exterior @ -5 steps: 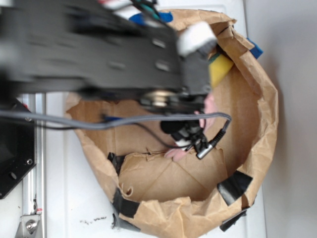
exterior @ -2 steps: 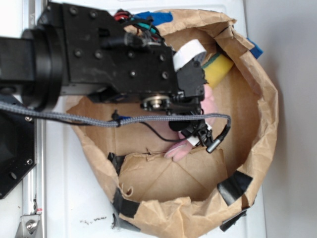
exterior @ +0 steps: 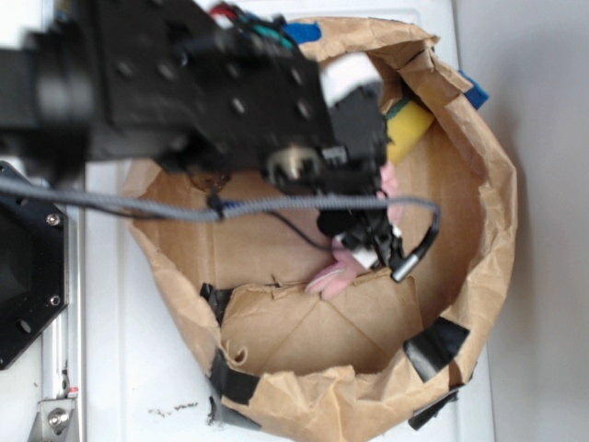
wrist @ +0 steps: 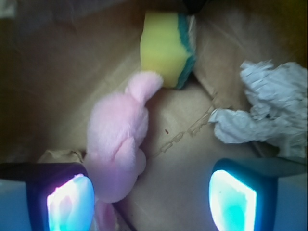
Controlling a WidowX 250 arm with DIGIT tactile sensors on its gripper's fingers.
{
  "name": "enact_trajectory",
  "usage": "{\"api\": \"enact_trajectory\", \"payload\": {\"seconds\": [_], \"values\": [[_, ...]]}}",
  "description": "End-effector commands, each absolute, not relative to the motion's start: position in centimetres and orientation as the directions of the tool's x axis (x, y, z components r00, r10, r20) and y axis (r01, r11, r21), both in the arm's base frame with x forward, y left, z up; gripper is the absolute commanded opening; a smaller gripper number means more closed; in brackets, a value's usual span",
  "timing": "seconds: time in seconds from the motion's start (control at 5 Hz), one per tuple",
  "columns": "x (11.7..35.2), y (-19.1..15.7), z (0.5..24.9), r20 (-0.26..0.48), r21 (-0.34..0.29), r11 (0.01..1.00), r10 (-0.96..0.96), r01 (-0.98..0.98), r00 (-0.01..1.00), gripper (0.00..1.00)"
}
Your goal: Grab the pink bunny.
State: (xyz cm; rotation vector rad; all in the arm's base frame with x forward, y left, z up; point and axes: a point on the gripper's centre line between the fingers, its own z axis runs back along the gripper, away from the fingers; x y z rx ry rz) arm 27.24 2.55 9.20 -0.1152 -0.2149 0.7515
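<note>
One risk: gripper (wrist: 151,199) wide open, empty, off-centre; left pad (wrist: 70,202) over pink bunny (wrist: 118,139), may snag.

Yellow/green sponge (wrist: 167,48) + crumpled paper wad (wrist: 269,108) in brown paper bag (exterior: 479,184), black tape (exterior: 434,345).

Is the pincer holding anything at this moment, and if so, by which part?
Nothing is held. The pincer is open, its fingers spread wide. The pink bunny lies on the bag floor, its lower end beside the left finger, not clamped between the two.
</note>
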Motion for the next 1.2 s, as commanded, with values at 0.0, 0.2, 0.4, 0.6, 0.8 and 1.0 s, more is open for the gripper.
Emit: {"api": "enact_trajectory", "payload": {"seconds": [0.0,0.2,0.4,0.6,0.8,1.0], "values": [[29.0,2.7,11.6,0.253,-0.231,0.72,0.694,-0.654,0.674,1.0],[30.3,1.6,10.2,0.318,-0.165,0.778,0.624,-0.607,0.714,1.0],[31.1,1.1,8.5,0.24,-0.175,0.779,0.626,-0.602,0.742,1.0],[31.4,0.5,6.5,0.206,-0.131,0.797,0.603,-0.589,0.771,1.0],[31.5,1.1,5.0,0.151,-0.063,0.792,0.609,-0.607,0.779,1.0],[31.3,1.3,5.0,0.162,-0.058,0.776,0.628,-0.628,0.761,0.0]]}}
